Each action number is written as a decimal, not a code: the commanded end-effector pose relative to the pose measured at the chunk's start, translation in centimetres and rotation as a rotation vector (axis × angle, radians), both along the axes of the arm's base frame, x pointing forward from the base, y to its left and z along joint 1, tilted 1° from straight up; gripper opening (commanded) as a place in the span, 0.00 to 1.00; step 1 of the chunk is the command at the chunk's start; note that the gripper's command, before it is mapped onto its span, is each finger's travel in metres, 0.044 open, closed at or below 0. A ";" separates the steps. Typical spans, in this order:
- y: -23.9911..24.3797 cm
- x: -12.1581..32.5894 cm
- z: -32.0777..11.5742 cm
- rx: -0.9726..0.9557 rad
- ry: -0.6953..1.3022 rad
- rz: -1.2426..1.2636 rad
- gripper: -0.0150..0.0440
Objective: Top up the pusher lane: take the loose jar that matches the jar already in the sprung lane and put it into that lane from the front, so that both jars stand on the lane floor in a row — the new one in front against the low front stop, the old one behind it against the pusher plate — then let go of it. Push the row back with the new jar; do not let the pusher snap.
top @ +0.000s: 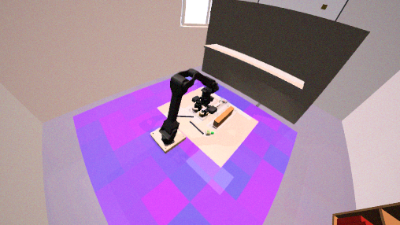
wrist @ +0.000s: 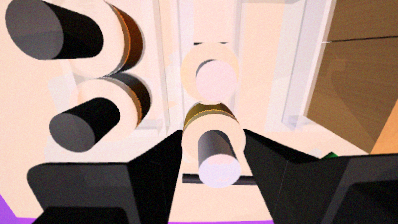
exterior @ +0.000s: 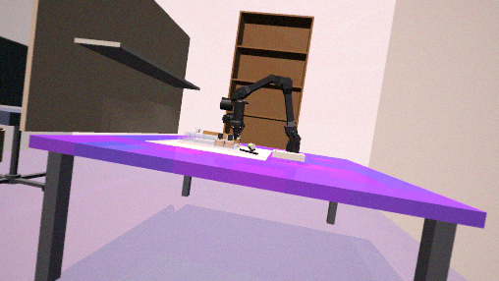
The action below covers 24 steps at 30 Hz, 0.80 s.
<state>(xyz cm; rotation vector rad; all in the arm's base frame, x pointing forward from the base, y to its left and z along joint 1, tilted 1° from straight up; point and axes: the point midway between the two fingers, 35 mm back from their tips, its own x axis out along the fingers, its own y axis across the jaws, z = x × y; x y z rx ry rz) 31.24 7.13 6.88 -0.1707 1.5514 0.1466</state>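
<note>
My gripper (top: 203, 112) (exterior: 238, 137) (wrist: 211, 134) is shut on a jar with a pale lilac cap top, a cream shoulder and an olive-amber band. This held jar (wrist: 220, 171) is upright or nearly so, at the front end of the sprung lane (wrist: 215, 20). The lane jar (wrist: 216, 81), with a similar pale cap and cream shoulder, stands in the lane just beyond it. The two look very close in the wrist view; whether they touch is not clear. The held jar's base, its height over the lane floor and the front stop are hidden. The pusher plate is not clearly visible.
Two black-capped jars (wrist: 73, 132) (wrist: 36, 30) stand in the neighbouring lane on the left in the wrist view. A long brown block (top: 224, 116) (wrist: 357, 80) lies to the right. Dark sticks (top: 197, 127) and a small green item (top: 209, 133) (exterior: 251, 146) lie nearer the arm base.
</note>
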 end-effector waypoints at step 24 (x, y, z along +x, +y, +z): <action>0.4 1.8 0.8 0.009 -0.032 0.007 0.25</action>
